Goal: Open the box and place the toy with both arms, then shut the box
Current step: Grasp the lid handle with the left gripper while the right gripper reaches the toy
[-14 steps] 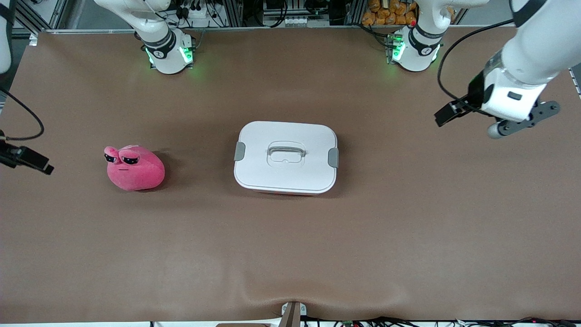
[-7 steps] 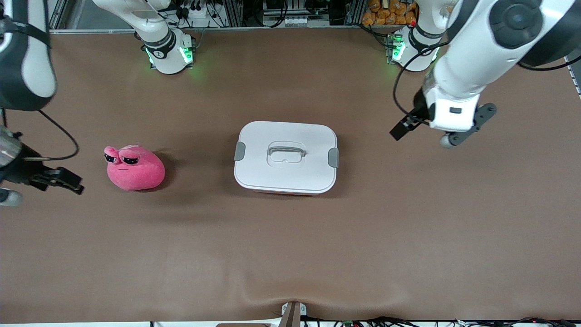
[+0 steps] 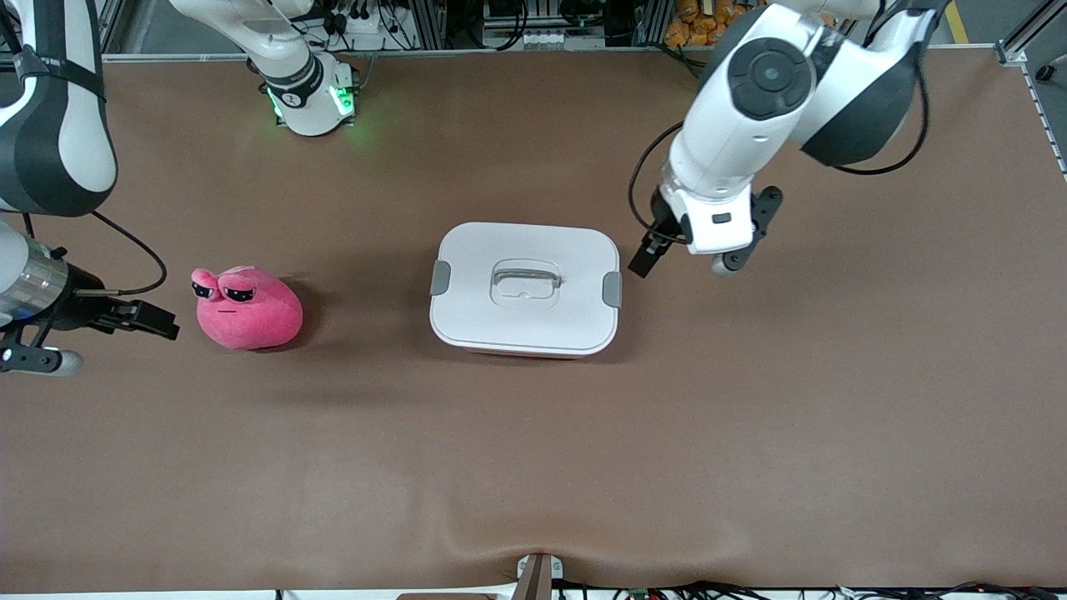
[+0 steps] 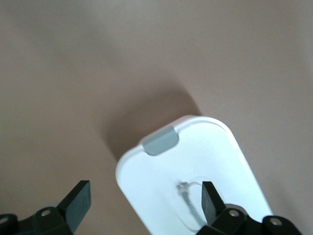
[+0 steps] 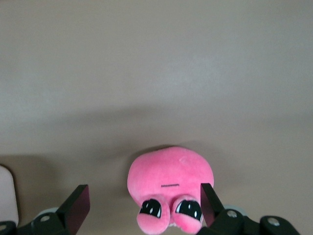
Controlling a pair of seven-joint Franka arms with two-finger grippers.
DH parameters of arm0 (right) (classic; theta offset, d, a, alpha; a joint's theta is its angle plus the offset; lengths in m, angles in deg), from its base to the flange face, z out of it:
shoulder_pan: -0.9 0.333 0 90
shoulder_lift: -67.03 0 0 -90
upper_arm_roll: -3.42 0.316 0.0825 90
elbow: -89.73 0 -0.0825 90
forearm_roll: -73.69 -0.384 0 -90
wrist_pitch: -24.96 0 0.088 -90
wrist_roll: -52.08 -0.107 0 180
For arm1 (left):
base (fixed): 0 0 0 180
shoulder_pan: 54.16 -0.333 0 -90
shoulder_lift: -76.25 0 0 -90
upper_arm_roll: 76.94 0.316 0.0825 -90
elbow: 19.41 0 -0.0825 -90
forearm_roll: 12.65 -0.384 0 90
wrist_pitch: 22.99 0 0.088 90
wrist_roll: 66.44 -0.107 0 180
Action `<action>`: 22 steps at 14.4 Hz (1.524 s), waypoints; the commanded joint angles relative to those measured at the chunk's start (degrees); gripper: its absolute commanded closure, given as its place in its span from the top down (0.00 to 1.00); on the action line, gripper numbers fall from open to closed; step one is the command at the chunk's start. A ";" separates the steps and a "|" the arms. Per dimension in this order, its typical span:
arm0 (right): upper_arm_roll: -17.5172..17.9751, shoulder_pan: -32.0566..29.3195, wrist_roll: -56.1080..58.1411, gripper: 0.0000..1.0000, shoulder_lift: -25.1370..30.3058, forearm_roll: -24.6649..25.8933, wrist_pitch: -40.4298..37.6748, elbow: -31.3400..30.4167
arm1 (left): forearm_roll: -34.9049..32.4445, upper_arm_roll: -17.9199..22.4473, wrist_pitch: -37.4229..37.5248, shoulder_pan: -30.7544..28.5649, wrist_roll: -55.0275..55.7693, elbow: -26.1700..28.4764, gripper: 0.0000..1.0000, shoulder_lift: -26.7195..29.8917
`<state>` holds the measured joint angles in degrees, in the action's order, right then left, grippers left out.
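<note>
The left gripper (image 3: pixel 646 258), fingers apart, hangs beside the shut box (image 3: pixel 525 288); the right gripper (image 3: pixel 158 321), fingers apart, hangs beside the toy (image 3: pixel 247 310).

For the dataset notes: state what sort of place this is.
Most likely a robotics lab workcell. Two white arms are bolted onto a brown-covered table, their green-lit bases along one edge, with aluminium framing and cabling past it. Only staged props lie there: a lidded box and a pink plush toy.

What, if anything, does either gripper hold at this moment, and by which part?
Nothing is held. The left gripper is open over the table beside the box; the right gripper is open beside the toy.
</note>
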<state>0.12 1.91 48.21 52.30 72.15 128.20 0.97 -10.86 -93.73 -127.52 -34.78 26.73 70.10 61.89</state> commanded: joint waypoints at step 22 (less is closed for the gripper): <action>0.49 1.98 0.08 1.00 -0.21 -0.74 -10.16 1.31 | -19.36 0.79 -14.63 19.02 56.58 -7.07 0.76 -18.06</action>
<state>0.80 4.10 48.42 52.30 71.62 118.61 1.38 -28.02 -93.59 -141.14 -16.70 81.29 65.31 45.75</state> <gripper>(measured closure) 0.000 0.203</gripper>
